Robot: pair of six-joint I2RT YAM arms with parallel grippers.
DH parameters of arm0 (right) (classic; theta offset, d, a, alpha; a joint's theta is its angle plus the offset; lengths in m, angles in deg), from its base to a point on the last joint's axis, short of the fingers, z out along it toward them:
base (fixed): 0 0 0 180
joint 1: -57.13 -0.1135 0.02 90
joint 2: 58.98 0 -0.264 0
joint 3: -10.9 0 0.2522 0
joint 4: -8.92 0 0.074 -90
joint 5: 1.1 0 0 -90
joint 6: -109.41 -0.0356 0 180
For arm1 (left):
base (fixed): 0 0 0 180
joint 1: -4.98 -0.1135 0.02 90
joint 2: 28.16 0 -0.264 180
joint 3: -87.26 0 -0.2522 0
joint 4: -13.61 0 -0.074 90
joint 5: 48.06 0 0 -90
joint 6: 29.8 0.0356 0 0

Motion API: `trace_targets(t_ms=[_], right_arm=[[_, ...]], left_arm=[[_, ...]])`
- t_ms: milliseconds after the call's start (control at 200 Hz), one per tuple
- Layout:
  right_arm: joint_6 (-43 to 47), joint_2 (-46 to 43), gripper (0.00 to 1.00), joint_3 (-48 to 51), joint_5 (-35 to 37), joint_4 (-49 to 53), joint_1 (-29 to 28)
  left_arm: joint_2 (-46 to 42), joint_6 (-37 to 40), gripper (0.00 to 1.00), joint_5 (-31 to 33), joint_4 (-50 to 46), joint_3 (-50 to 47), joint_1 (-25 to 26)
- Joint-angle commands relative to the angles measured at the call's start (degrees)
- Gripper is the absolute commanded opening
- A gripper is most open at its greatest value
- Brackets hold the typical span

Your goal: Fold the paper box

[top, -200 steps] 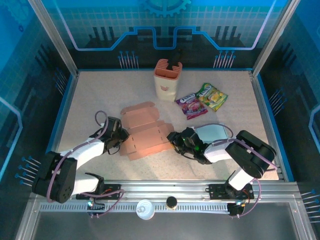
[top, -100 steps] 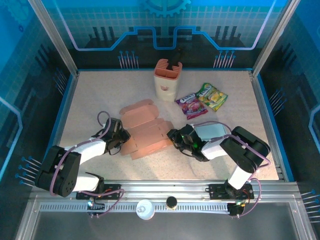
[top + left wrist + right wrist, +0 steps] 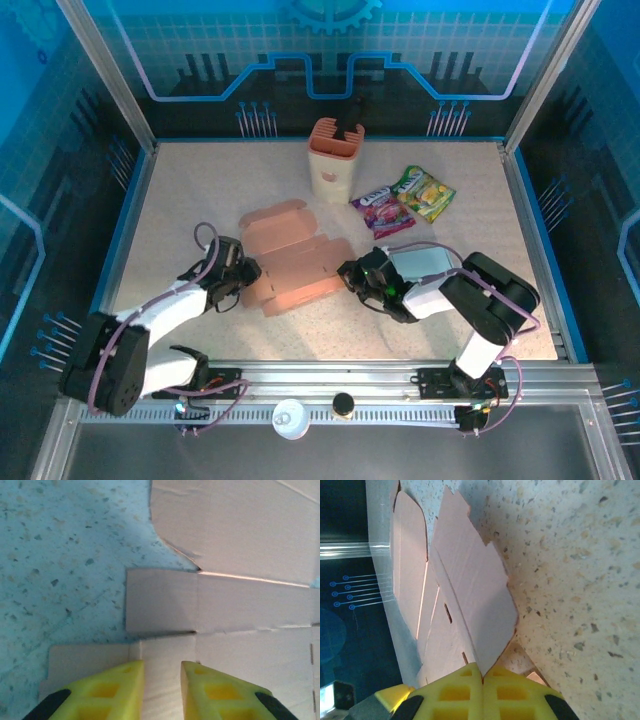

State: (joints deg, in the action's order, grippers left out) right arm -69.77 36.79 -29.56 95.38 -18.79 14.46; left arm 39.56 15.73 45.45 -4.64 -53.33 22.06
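Pinching right flap of box (image 3: 300,268) tight with right gripper (image 3: 482,672); poised at box's left edge with left gripper (image 3: 162,667) narrowly parted.

Flat paper box (image 3: 295,265) at centre of table (image 3: 200,190), holder (image 3: 334,160) behind it, snack packets (image 3: 403,200) right of holder

Speckled beige table (image 3: 200,190) inside blue-lit glass walls (image 3: 420,40), aluminium frame (image 3: 106,72).

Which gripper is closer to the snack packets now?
Right. The right gripper, shut on the paper box, is just toward the arms from the snack packets; the left gripper is across the box, farther left.
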Motion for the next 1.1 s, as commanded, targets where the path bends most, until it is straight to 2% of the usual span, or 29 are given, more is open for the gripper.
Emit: trace_targets(t_ms=[0, 165, 255, 285, 470, 565, 815, 975, 1096], right_arm=[[-2.44, -4.27, 0.0, -2.16, -1.09, 7.15, 0.66], [-2.32, -10.69, 0.0, -8.21, -3.52, 23.07, 1.59], [-1.55, -12.75, 0.0, -11.46, -5.41, 30.56, 2.81], [-1.21, -13.32, 0.0, -12.48, -6.11, 32.21, 3.29], [0.65, -15.32, 0.0, -16.68, -10.78, 39.23, 6.83], [1.25, -16.04, 0.0, -17.84, -12.92, 41.02, 8.4], [3.14, -17.95, 0.0, -19.65, -17.17, 44.99, 11.24], [3.49, -19.37, 0.0, -19.11, -18.65, 45.63, 12.68], [3.49, -19.91, 0.0, -19.09, -19.72, 45.68, 13.47]], left_arm=[[-8.37, 7.35, 0.31, 8.12, -7.78, 4.12, 7.39], [-16.95, 16.28, 0.38, 19.21, -15.93, 6.78, 22.67], [-19.36, 20.93, 0.4, 22.94, -15.04, 4.81, 30.18], [-19.82, 22.09, 0.45, 24.45, -14.54, 4.35, 32.66], [-14.47, 30.32, 0.47, 38.3, -14.57, 6.73, 47.26], [-10.29, 33.07, 0.47, 41.82, -12.38, 8.09, 50.32], [-3.09, 31.27, 0.52, 48.08, -12.11, 10.28, 50.69], [-0.02, 33.73, 0.52, 48.17, -9.75, 10.85, 50.33], [3.05, 36.2, 0.48, 47.51, -8.78, 12.17, 50.19]])
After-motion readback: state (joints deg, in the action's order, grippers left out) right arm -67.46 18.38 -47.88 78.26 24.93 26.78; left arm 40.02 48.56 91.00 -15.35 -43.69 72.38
